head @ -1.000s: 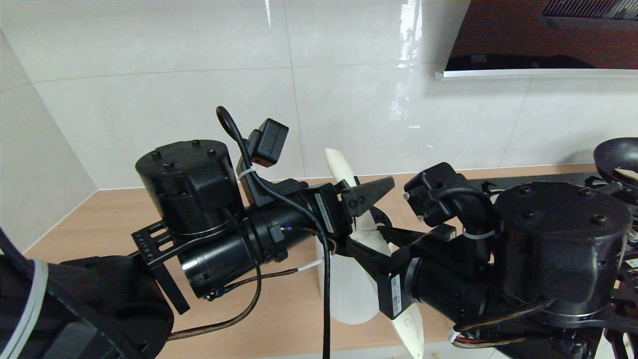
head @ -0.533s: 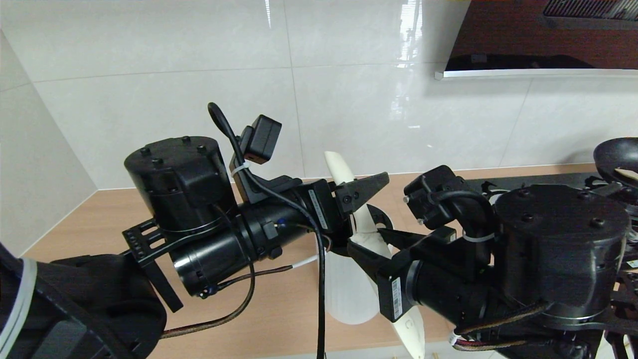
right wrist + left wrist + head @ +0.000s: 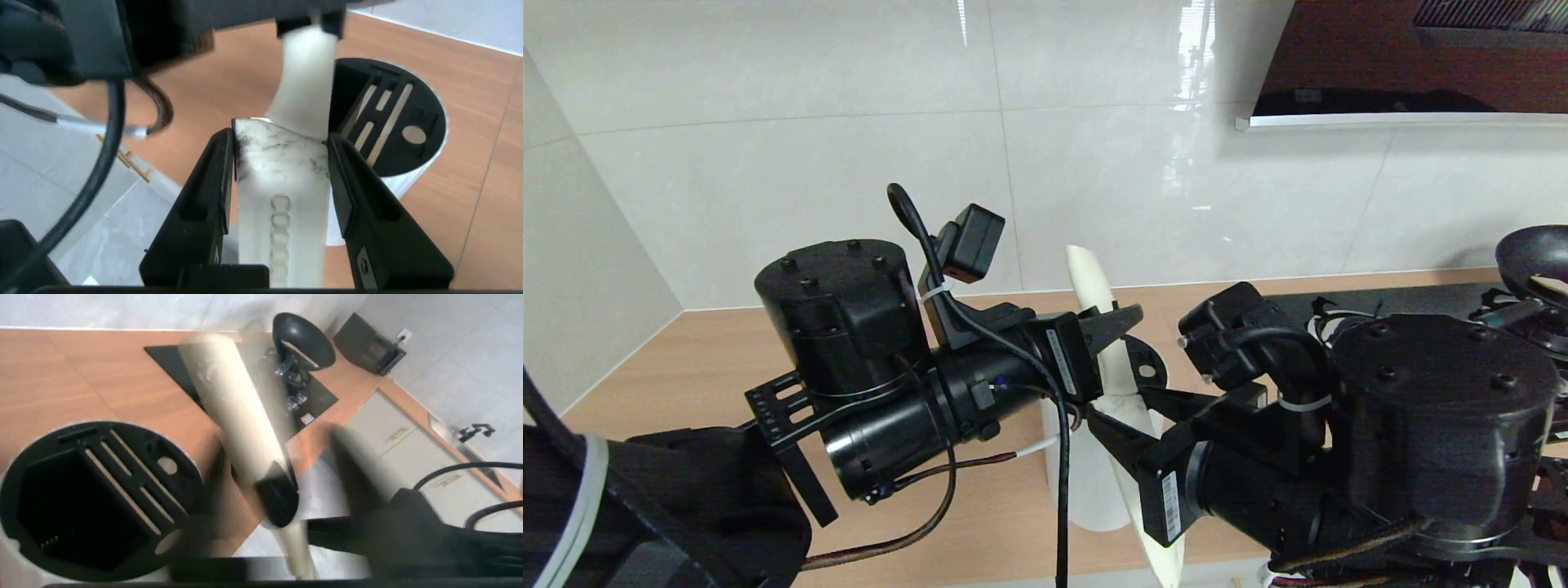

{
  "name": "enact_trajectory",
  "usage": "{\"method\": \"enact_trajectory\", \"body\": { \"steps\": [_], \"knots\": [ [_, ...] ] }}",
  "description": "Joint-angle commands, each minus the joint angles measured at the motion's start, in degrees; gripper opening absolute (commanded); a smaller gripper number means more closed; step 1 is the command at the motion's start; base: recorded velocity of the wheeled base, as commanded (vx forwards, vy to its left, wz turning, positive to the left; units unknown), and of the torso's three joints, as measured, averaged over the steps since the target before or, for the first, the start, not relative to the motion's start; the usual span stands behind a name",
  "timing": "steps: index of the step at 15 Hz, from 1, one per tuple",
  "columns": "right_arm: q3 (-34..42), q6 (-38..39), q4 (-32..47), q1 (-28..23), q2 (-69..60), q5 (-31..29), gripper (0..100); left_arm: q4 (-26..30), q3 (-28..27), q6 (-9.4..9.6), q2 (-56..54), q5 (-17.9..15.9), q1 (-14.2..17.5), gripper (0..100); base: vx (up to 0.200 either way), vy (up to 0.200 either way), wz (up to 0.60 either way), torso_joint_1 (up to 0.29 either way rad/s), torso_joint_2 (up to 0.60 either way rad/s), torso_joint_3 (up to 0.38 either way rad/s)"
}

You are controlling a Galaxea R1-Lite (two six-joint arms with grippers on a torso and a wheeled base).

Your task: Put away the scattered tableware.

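Compared with half a second earlier, the left arm sat farther right and slightly lower, and the cream knife (image 3: 1088,278) (image 3: 245,416) (image 3: 282,163) stood more upright, its lower end drawn in to the left. It hung tilted in the air above a round white utensil holder (image 3: 1078,478) (image 3: 73,506) (image 3: 400,122) with a black slotted top, handle up toward the far wall. The right gripper (image 3: 1123,406) (image 3: 280,140) pinched its broad marbled blade from both sides. The left gripper (image 3: 1112,343) sat at the handle higher up; whether it was clamped could not be told. The holder stood on a wooden countertop (image 3: 686,367) against a pale tiled wall (image 3: 809,122). A black pan (image 3: 1531,253) (image 3: 302,339) sat far right.
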Motion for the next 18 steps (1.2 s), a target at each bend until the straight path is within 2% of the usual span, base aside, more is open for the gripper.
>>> {"method": "enact_trajectory", "body": {
  "steps": [1, 9, 10, 14, 16, 17, 18],
  "knots": [
    [0.0, 0.0, -0.1, 0.1, -0.7, 0.0, 0, 0.1, 0.3, -0.03, 0.8, 0.1, -0.5, 0, 0.000, 0.000, 0.00, 0.000, 0.00, 0.000],
    [-0.2, 0.1, -0.3, 0.1, -1.8, -0.4, 0, 0.1, 0.1, -0.03, -4.8, 0.3, -0.2, 0, 0.000, 0.000, 0.00, 0.000, 0.00, 0.000],
    [-0.2, 0.1, -0.4, 0.1, -2.1, -0.5, 100, 0.1, 0.1, -0.03, -5.2, 0.3, 0.1, 0, 0.000, 0.000, 0.00, 0.000, 0.00, 0.000],
    [-0.1, -0.3, -0.1, -0.1, -5.4, -2.2, 100, -0.7, -0.4, -0.03, -8.2, 0.5, 0.8, 0, 0.000, 0.000, 0.00, 0.000, 0.00, 0.000],
    [-0.1, -2.0, 0.2, -3.1, -10.3, -2.6, 100, -0.8, -0.9, 0.58, -13.2, 0.3, 2.7, 0, 0.000, 0.000, 0.00, 0.000, 0.00, 0.000],
    [-0.1, -3.2, 0.9, -4.8, -11.4, -2.5, 100, -0.8, -1.6, 1.81, -13.9, 0.3, 4.2, 0, 0.000, 0.000, 0.00, 0.000, 0.00, 0.000],
    [-0.2, -4.0, 2.3, -6.9, -12.4, -2.5, 100, -0.8, -1.7, 4.36, -14.3, 0.0, 6.4, 0, 0.000, 0.000, 0.00, 0.000, 0.00, 0.000]
  ]
}}
